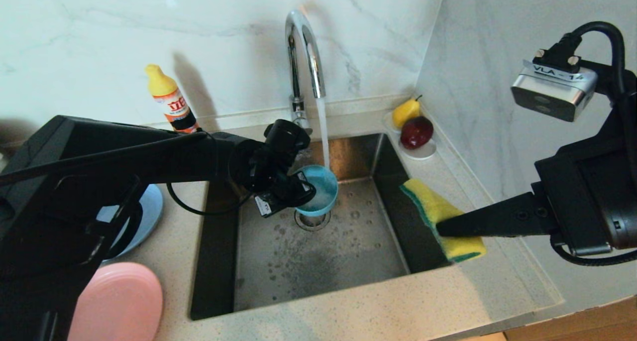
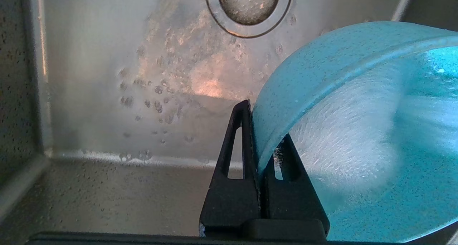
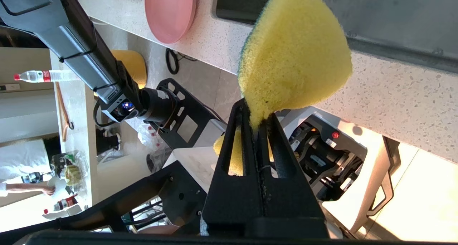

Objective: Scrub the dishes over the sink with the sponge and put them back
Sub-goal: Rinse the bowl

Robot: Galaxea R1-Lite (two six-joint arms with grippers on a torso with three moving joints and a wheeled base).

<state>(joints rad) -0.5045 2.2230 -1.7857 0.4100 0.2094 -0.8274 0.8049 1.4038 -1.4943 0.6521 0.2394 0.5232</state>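
the teal bowl (image 1: 318,190) is up in the air over the sink (image 1: 318,261), right above the round drain (image 1: 312,219), and water from the tap (image 1: 304,52) runs down into it. this looks like the rinse part. to do it well, the bowl should stay under the water and tip a bit so the water can run out into the sink — not onto the counter (image 1: 378,311). then the sponge (image 1: 440,216) has to come over to rub the inside.

the left gripper (image 1: 303,191) is pinched tight on the bowl's rim — one finger (image 2: 240,141) outside, one inside. the right gripper (image 1: 440,229) is squeezed shut on the sponge, holding it off to the side over the sink's right edge, well apart from the bowl.

the pink plate (image 1: 119,301) and the grey-blue plate (image 1: 144,216) sit on the counter to the left of the sink.
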